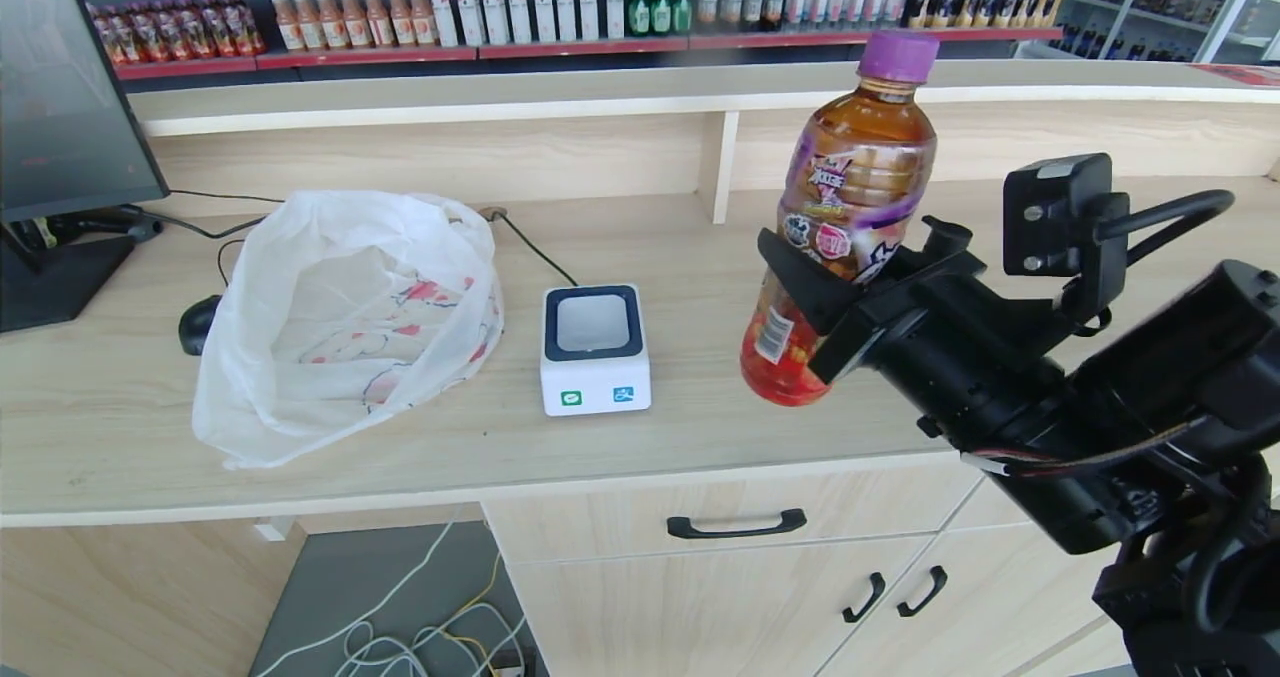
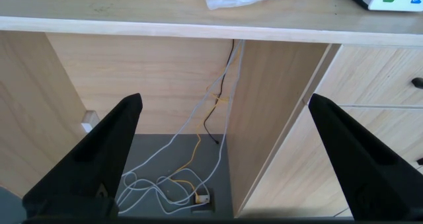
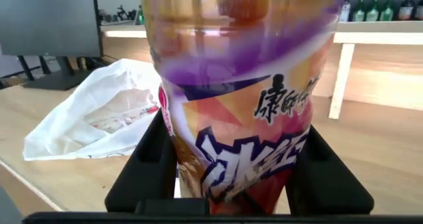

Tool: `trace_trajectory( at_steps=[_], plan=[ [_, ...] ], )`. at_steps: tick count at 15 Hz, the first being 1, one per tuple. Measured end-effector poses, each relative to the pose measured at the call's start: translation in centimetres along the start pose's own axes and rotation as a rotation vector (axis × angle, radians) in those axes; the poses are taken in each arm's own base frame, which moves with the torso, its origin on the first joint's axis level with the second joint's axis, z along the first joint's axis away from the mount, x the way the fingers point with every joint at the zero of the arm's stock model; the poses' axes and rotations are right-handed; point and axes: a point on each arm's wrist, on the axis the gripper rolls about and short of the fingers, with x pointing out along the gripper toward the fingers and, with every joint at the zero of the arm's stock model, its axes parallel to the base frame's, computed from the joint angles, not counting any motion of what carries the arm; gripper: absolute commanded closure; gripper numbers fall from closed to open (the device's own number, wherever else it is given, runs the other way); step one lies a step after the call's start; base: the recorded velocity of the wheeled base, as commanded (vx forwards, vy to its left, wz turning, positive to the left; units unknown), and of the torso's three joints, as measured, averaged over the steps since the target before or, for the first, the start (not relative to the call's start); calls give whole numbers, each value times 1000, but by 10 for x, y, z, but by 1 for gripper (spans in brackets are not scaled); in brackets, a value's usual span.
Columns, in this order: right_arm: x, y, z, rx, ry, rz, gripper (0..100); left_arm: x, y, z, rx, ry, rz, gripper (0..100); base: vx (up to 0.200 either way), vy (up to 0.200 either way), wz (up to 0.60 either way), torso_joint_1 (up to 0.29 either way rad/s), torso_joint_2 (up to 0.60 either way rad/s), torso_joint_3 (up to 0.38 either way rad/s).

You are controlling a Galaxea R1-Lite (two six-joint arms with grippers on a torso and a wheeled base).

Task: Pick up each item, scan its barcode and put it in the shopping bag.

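Note:
A tea bottle with a purple cap and purple-and-orange label hangs tilted above the counter, right of the scanner. My right gripper is shut on the bottle's middle; up close the bottle stands between the black fingers. The white barcode scanner with its dark-framed window sits mid-counter. The white plastic shopping bag lies open to its left. My left gripper hangs open below the counter's edge, over cables on the floor, with nothing between its fingers.
A monitor and a black mouse stand at the counter's left. A cable runs behind the scanner. Drawers with black handles sit under the counter. Shelves of bottles line the back.

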Motion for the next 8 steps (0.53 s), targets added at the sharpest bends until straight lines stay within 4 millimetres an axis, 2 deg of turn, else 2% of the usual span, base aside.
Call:
trace_trajectory(
  at_steps=[4,8],
  plan=[
    [0,-9,-1,-55,18,-177,100,0,0,0,0,0,-1,0,0,0,0,0,0,0],
    [-1,-9,-7,-74,40,-195,100,0,0,0,0,0,0,0,0,200,0,4,1,2]
  ],
)
